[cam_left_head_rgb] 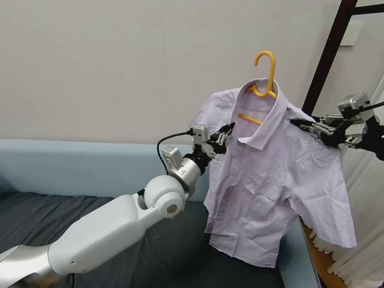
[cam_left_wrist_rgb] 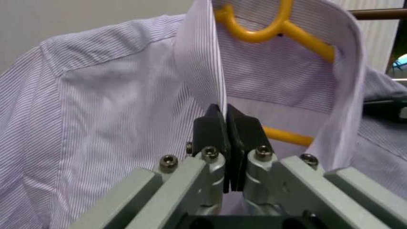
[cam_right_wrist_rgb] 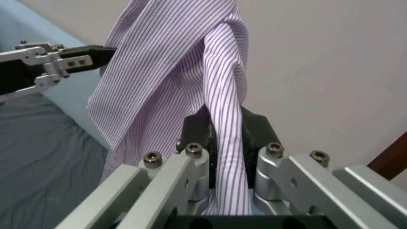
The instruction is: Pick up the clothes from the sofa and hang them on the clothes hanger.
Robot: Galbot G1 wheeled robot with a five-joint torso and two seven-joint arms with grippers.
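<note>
The left end effector (cam_left_wrist_rgb: 226, 114) was closed, its dark pads pinched flat on the front placket edge of the striped shirt (cam_left_head_rgb: 273, 180) just below the collar; in the head view it sat slightly right of centre, at the end of the white arm that rose from the lower left. The right end effector (cam_right_wrist_rgb: 224, 119) was likewise clamped shut, on a bunched fold of the same shirt, and in the head view it sat at the right edge of the frame against the garment's shoulder. Between the two, the shirt hung spread and open-fronted in the centre-right of the frame, off the sofa (cam_left_head_rgb: 72, 165) and in front of its pale blue backrest, the hem dangling above the dark seat cushion. A yellow hanger (cam_left_head_rgb: 266, 72) was inside the collar, its hook standing up above the neckline in the upper middle, apparently caught on nothing. A dark wooden frame (cam_left_head_rgb: 327, 57) slanted through the upper right corner; whether it was the rack could not be told. The shirt looked light, thin and limp, so it would likely sag and swing wherever unsupported and could slide off the smooth hanger if tilted. The doubled placket and the shoulder seams seemed the firmest places to take hold, since single layers of cloth would probably slip through the pads.
</note>
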